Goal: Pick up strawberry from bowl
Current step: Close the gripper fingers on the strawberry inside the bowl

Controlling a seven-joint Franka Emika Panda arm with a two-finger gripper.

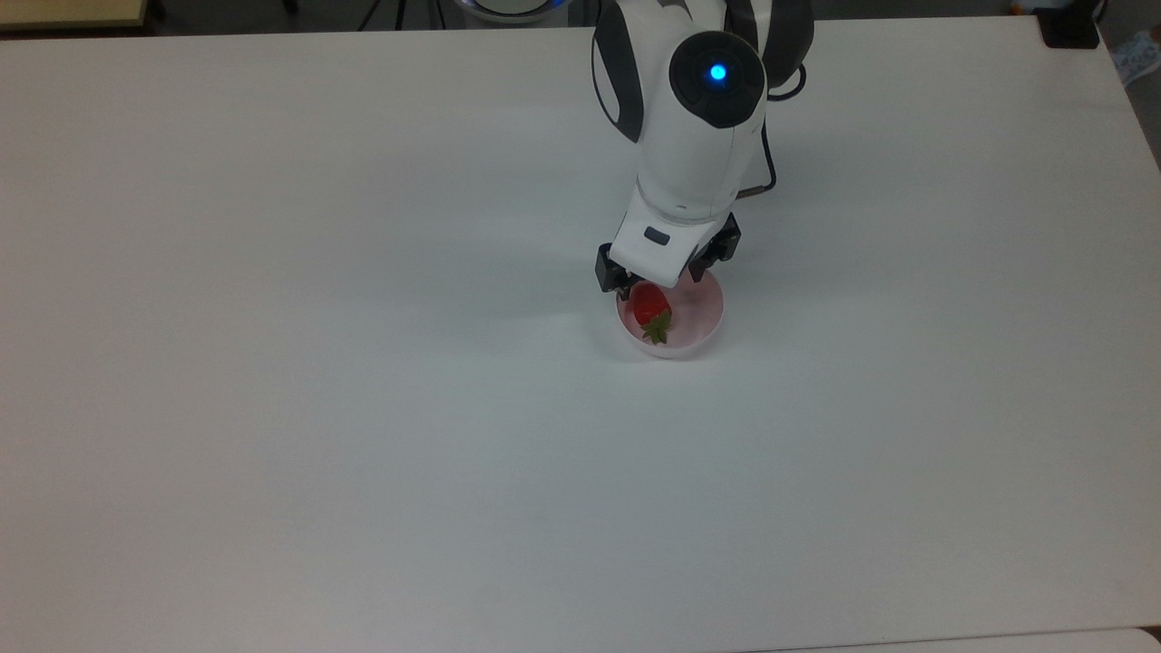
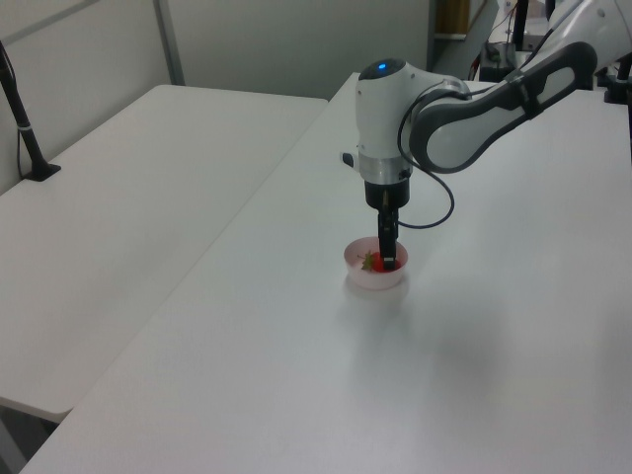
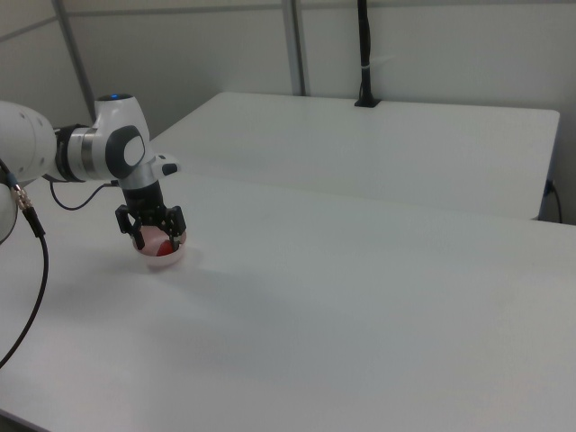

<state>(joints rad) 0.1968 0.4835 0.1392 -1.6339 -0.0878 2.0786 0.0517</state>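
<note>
Right now my gripper (image 1: 665, 283) hangs straight down over the bowl (image 1: 703, 328), its jaws spread apart, one finger at the bowl's rim on the top view's left and the other over the rim toward the top view's right. Inside the bowl lies the strawberry (image 1: 648, 307), red and glossy, resting against the wall on the top view's left with its green cap pointing toward the bottom of the top view. It sits between my two fingers, and I cannot tell whether either one touches it. The rest of the bowl's pale pink inside is smooth and bare. In the left view my fingers (image 2: 389, 245) reach down into the bowl (image 2: 366, 280), with the strawberry (image 2: 371, 262) showing just at the left view's left of them. In the right view my gripper (image 3: 151, 236) straddles the bowl (image 3: 167, 261), and a patch of red from the strawberry (image 3: 159, 238) shows between the black fingers. The bowl stands alone on the white table (image 1: 363, 408), and a blue light (image 1: 717, 73) glows on my arm above it.
</note>
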